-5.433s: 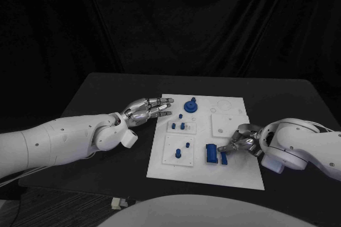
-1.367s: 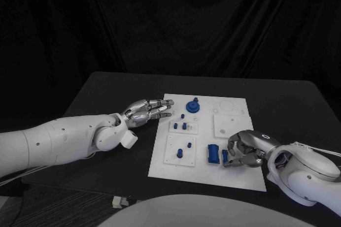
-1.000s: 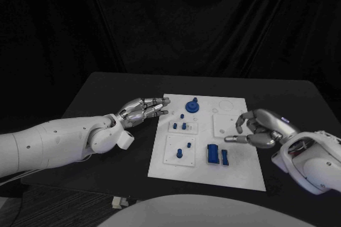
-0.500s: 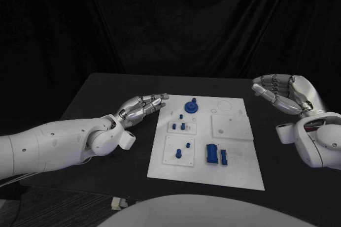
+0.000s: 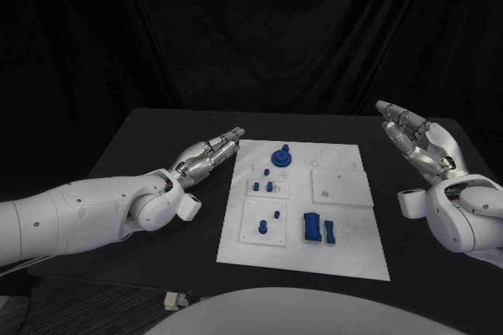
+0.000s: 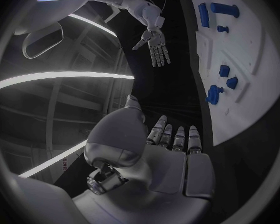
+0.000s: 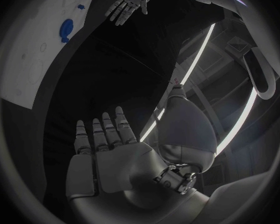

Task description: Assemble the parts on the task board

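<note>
Head view: task board (image 5: 341, 237) btwn hands; left hand (image 5: 210, 158), right hand (image 5: 421, 142), both spread, empty

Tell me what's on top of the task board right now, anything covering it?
On the task board lie small blue parts: a round one at the far end, small pegs mid-board, two blocks nearer. Neither the left hand nor the right hand covers it.

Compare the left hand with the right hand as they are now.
The left hand lies low beside the task board's left edge, fingers stretched forward over the table; the right hand is raised off to the board's right, fingers pointing forward and slightly down and palm turned inward. Both are open, fingers extended, holding nothing and touching no blue part.
</note>
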`<act>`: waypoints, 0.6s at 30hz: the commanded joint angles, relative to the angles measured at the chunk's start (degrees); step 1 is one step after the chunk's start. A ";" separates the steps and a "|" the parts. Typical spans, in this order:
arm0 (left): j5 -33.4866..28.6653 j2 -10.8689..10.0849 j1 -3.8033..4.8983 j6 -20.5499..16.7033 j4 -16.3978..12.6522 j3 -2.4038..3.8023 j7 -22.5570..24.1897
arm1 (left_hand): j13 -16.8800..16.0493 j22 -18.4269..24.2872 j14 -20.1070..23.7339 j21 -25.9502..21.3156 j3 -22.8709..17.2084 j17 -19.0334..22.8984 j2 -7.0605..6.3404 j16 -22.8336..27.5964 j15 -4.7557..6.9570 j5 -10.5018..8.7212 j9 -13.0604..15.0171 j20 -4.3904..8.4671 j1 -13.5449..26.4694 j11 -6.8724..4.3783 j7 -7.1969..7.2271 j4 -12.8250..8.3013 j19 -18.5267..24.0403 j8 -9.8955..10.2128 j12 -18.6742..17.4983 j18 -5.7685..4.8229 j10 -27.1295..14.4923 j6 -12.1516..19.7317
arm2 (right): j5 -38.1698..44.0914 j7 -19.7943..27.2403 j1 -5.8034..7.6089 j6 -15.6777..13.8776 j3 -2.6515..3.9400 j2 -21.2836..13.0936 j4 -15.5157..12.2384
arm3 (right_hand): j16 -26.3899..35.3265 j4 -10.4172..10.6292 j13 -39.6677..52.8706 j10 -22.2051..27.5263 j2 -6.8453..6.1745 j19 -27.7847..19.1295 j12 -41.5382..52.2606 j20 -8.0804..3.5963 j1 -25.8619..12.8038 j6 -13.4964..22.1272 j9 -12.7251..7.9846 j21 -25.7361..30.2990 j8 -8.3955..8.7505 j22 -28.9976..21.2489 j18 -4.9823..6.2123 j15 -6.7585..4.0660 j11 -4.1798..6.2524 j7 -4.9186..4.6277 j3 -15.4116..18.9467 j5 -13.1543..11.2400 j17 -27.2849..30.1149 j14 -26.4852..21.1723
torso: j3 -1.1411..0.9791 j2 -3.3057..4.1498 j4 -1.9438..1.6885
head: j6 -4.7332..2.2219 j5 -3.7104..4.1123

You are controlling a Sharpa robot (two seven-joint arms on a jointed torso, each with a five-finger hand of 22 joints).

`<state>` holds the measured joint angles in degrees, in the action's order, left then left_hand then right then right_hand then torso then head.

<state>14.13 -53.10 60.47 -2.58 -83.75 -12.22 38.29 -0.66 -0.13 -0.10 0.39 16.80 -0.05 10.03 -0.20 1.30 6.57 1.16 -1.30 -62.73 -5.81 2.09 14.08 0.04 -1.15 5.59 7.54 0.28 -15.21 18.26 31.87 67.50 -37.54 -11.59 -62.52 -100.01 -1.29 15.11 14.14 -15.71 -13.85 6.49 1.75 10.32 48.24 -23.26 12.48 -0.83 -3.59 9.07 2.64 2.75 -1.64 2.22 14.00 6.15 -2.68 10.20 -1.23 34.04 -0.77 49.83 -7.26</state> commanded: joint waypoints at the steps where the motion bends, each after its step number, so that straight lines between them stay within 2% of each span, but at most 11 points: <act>1: -0.80 0.42 0.02 -1.91 -0.37 0.58 -0.17 | 0.66 0.13 0.10 -0.39 -5.61 0.05 -3.31 0.20 -1.30 -2.19 -1.16 1.30 20.74 5.81 -2.09 -4.59 -0.04 1.15 -5.59 -2.63 -0.28 5.06 | -1.67 -0.35 -0.69 -0.90 1.01 1.58 0.85 | 1.29 -4.98 -4.67 5.20 4.56 -2.22 -1.75 -3.37 -15.96 7.67 -4.13 0.83 3.59 -3.00 -2.64 -2.75 1.64 -2.22 -4.65 -2.04 2.68 -3.38 | 0.08 -0.20 0.06 | -0.89 0.42; 2: -1.04 0.57 0.01 -2.64 -0.48 0.79 -0.32 | 0.66 0.13 0.10 -0.39 -6.02 0.05 -3.58 0.20 -1.30 -2.36 -1.16 1.30 22.38 5.81 -2.09 -4.98 -0.04 1.15 -5.59 -2.63 -0.28 5.43 | -2.40 -0.42 -0.99 -1.15 1.48 2.29 1.25 | 1.29 -5.36 -5.04 5.61 4.94 -2.44 -1.75 -3.59 -17.21 8.28 -4.45 0.83 3.59 -3.24 -2.64 -2.75 1.64 -2.22 -5.03 -6.15 2.68 -3.62 | 0.11 -0.26 0.07 | -1.26 0.59; 3: -1.33 0.74 0.00 -3.48 -0.61 1.04 -0.50 | 0.66 0.13 0.10 -0.39 -6.40 0.05 -3.83 0.20 -1.30 -2.55 -1.16 1.30 23.95 5.81 -2.09 -5.36 -0.04 1.15 -5.59 -2.62 -0.28 5.84 | -3.24 -0.51 -1.32 -1.44 2.01 3.12 1.72 | 1.29 -5.59 -5.26 5.86 5.17 -6.49 -1.75 -3.72 -17.97 8.66 -4.65 0.83 3.59 -3.39 -2.64 -2.75 1.64 -2.22 -5.26 -6.15 2.68 -3.77 | 0.14 -0.34 0.10 | -1.68 0.78; 4: -1.65 0.93 0.00 -4.44 -0.75 1.32 -0.70 | 0.66 0.13 0.10 -0.39 -6.67 0.05 -4.00 0.20 -1.30 -6.57 -1.16 1.30 25.00 5.81 -2.09 -5.63 -0.04 1.15 -5.59 -2.62 -0.28 6.07 | -4.21 -0.61 -1.71 -1.77 2.63 4.06 2.25 | 1.29 -5.97 -5.63 6.26 5.55 -6.49 -1.75 -4.03 -19.23 9.27 -4.97 0.83 3.59 -3.62 -2.64 -2.75 1.64 -2.22 -5.64 -6.15 2.68 -4.00 | 0.18 -0.43 0.12 | -2.16 1.01; 6: -2.41 1.38 -0.02 -6.70 -1.08 1.98 -1.17 | 0.66 0.13 0.10 -0.39 -7.42 0.05 -4.48 0.20 -1.30 -6.57 -1.16 1.30 28.06 5.81 -2.09 -6.38 -0.04 1.15 -5.59 -3.25 -0.28 6.77 | -6.46 -0.85 -2.61 -2.54 4.07 6.27 3.51 | 1.29 -6.68 -6.33 7.01 6.23 -6.49 -1.75 -4.73 -21.57 10.39 -5.58 0.83 3.59 -4.05 -2.64 -2.75 1.64 -2.22 -6.35 -6.15 2.68 -4.39 | 0.27 -0.63 0.17 | -3.29 1.54; 7: -3.07 1.78 -0.04 -8.67 -1.37 2.57 -1.59 | 0.66 0.13 0.10 -0.39 -7.92 0.05 -4.75 0.20 -1.30 -6.57 -1.16 1.30 29.81 5.81 -2.09 -6.74 -0.04 1.15 -5.59 -3.25 -0.28 7.24 | -8.44 -1.05 -3.40 -3.21 5.32 8.20 4.60 | 1.29 -7.08 -6.71 7.49 6.60 -6.49 -1.75 -4.97 -22.92 11.06 -5.94 0.83 3.59 -4.31 -2.64 -2.75 1.64 -2.22 -6.75 -6.15 2.68 -4.75 | 0.35 -0.81 0.22 | -4.28 2.01; 10: -4.64 2.72 -0.08 -13.34 -2.06 3.94 -2.57 | 0.66 0.13 0.10 -0.39 -8.88 0.05 -5.34 0.20 -1.30 -6.57 -1.16 1.30 33.52 5.81 -2.09 -7.62 -0.04 1.15 -5.59 -3.26 -0.28 8.11 | -12.33 -1.46 -4.96 -4.55 7.81 12.02 6.76 | 1.29 -7.95 -7.56 8.37 7.41 -6.49 -1.75 -5.67 -25.77 12.43 -6.66 0.83 3.59 -4.85 -2.64 -2.75 1.64 -2.22 -7.62 -6.15 2.68 -5.34 | 0.53 -1.24 0.34 | -6.61 3.10; 11: -5.25 3.09 -0.09 -15.14 -2.32 4.46 -2.95 | 0.66 0.13 0.10 -0.39 -9.16 0.05 -5.53 0.20 -1.30 -6.57 -1.16 1.30 34.67 5.81 -2.09 -7.90 -0.04 1.15 -5.59 -7.54 -0.28 8.41 | -13.44 -1.57 -5.41 -4.93 8.52 13.11 7.38 | 1.29 -8.22 -7.81 8.69 7.66 -6.49 -1.75 -5.88 -26.65 12.85 -6.90 0.83 3.59 -5.02 -2.64 -2.75 1.64 -2.22 -7.89 -6.15 2.68 -5.55 | 0.60 -1.41 0.38 | -7.51 3.53; 13: -6.76 3.99 -0.13 -19.62 -2.98 5.78 -3.89 | 0.66 0.13 0.10 -0.39 -9.79 0.05 -5.94 0.20 -1.30 -6.57 -1.16 1.30 37.27 5.81 -2.09 -8.53 -0.04 1.15 -5.59 -7.54 -0.28 9.02 | -15.69 -1.81 -6.31 -5.70 9.95 15.31 8.63 | 1.29 -8.83 -8.40 9.32 8.23 -6.49 -1.75 -6.30 -28.64 13.79 -7.42 0.83 3.59 -9.07 -2.64 -2.75 1.64 -2.22 -8.50 -6.15 2.68 -5.90 | 0.77 -1.80 0.49 | -9.68 4.54; 14: -7.36 4.35 -0.15 -21.42 -3.25 6.31 -4.27 | 0.66 0.13 0.10 -0.39 -10.04 0.05 -10.03 0.20 -1.30 -6.57 -1.16 1.30 38.32 5.81 -2.09 -8.79 -0.04 1.15 -5.59 -7.54 -0.28 9.24 | -16.40 -1.88 -6.59 -5.94 10.40 16.00 9.02 | 1.29 -9.05 -8.64 9.53 8.47 -6.49 -1.75 -10.32 -29.44 14.19 -7.63 0.83 3.59 -9.07 -2.64 -2.75 1.64 -2.22 -8.72 -6.15 2.68 -6.01 | 0.83 -1.94 0.52 | -10.46 4.91; 18: -9.82 5.83 -0.21 -28.72 -4.32 8.46 -5.80 | 0.66 0.13 0.10 -0.39 -11.03 0.05 -10.03 0.20 -1.30 -6.57 -1.16 1.30 41.85 5.81 -2.09 -9.56 -0.04 1.15 -5.59 -7.54 -0.28 10.07 | -18.11 -2.06 -7.28 -6.53 11.49 17.68 9.97 | 1.29 -9.88 -9.43 10.37 9.29 -6.49 -1.75 -10.32 -32.16 15.50 -8.33 0.83 3.59 -9.07 -2.64 -2.75 1.64 -2.22 -9.55 -6.15 2.68 -10.20 | 1.04 -2.42 0.65 | -13.07 6.14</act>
<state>8.49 -47.51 60.36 -21.35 -87.66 -3.81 34.39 -0.07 -0.07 -0.02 0.39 7.82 -0.07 2.81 -0.20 0.60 0.60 0.10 -0.38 -28.09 -0.58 0.00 6.05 -0.06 -0.28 0.54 2.09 0.00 -6.95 4.44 30.87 60.40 -41.55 -0.20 -44.92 -90.28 -0.39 7.15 6.42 -7.18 -6.22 0.43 0.42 2.79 21.91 -10.54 5.66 -0.28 -0.49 1.87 0.87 0.11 0.00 0.10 6.05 0.61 -0.16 3.65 -0.43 32.17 -0.26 38.25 -1.86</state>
